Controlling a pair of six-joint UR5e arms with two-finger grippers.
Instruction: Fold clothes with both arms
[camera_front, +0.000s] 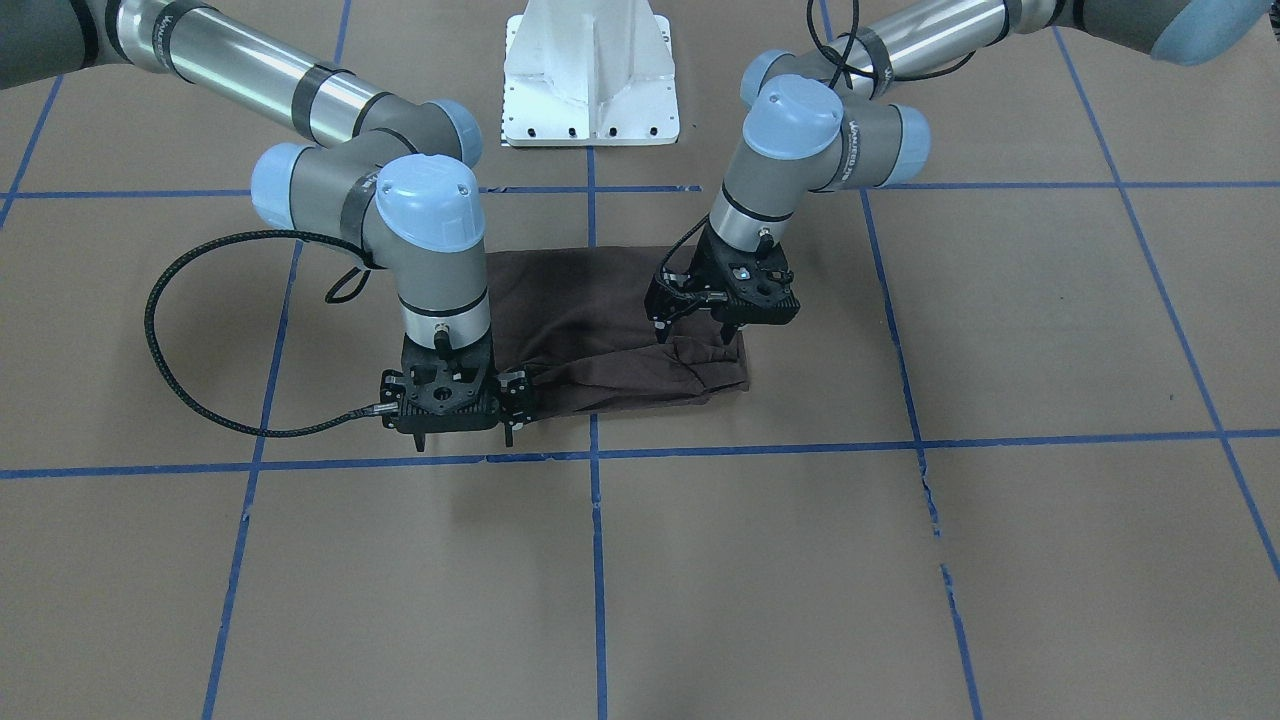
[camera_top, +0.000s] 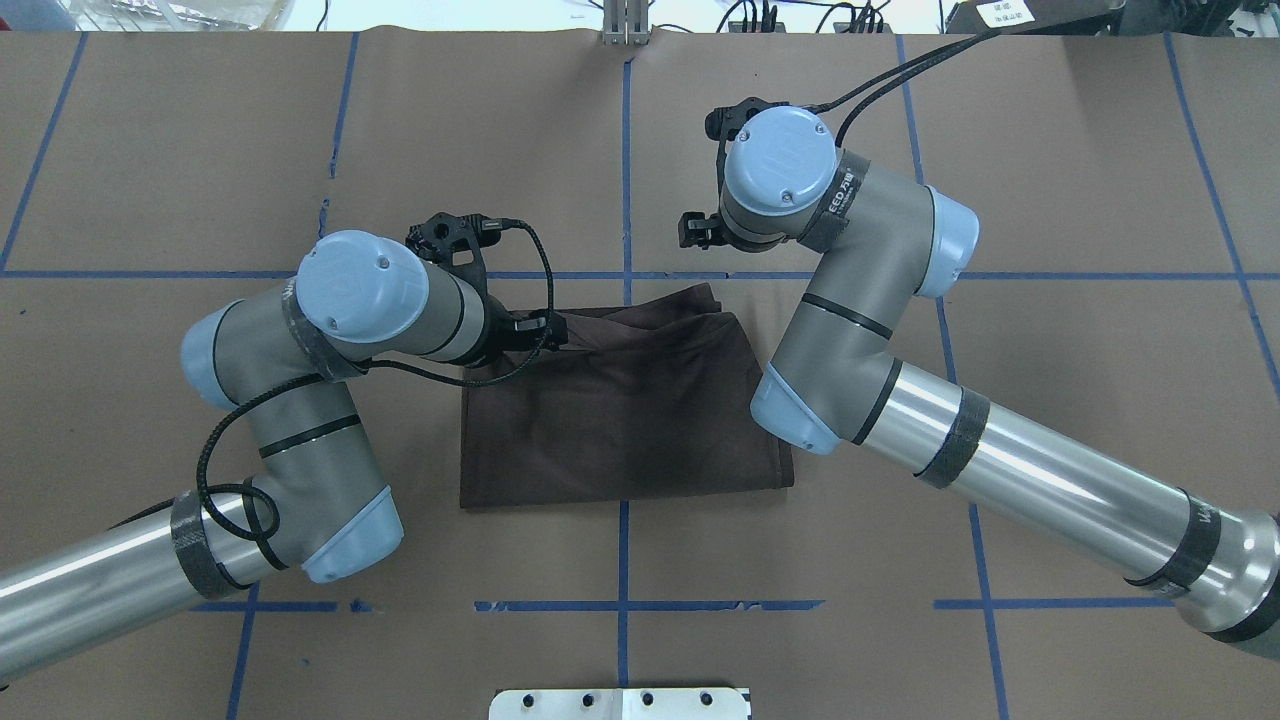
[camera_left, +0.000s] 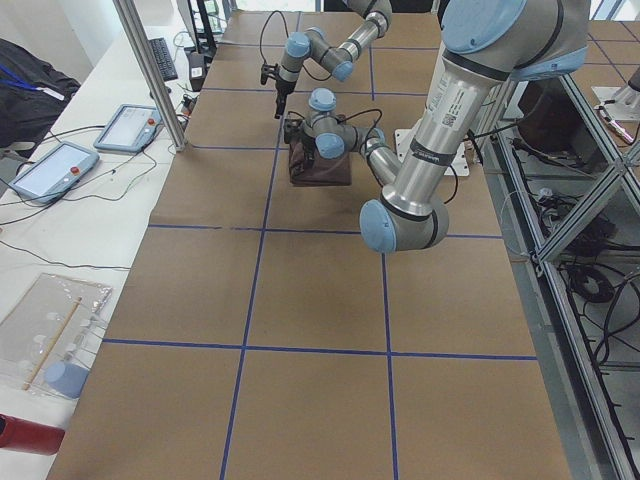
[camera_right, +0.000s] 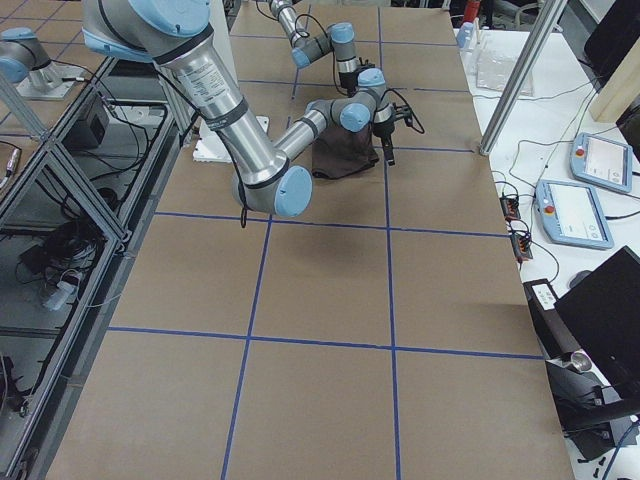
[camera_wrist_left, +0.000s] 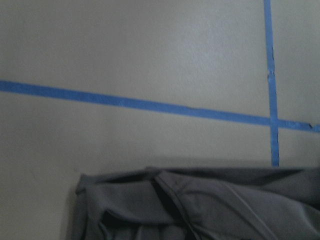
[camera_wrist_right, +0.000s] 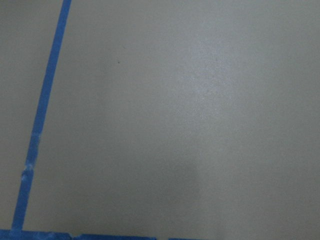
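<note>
The dark brown T-shirt (camera_front: 600, 310) lies folded into a rectangle at the table's middle (camera_top: 620, 400); its edge farthest from the robot base is bunched and creased. My left gripper (camera_front: 697, 338) points down with its fingers apart, the tips just over that bunched edge and holding nothing. The left wrist view shows this creased edge (camera_wrist_left: 200, 205) below bare paper. My right gripper (camera_front: 465, 440) stands open just past the shirt's other far corner, one finger (camera_front: 509, 432) next to the cloth. The right wrist view shows only paper and tape.
Brown paper with a blue tape grid (camera_front: 593, 455) covers the table. The white pedestal base (camera_front: 590, 80) stands behind the shirt. Beside the table are teach pendants (camera_left: 125, 125) and an aluminium post (camera_left: 150, 70).
</note>
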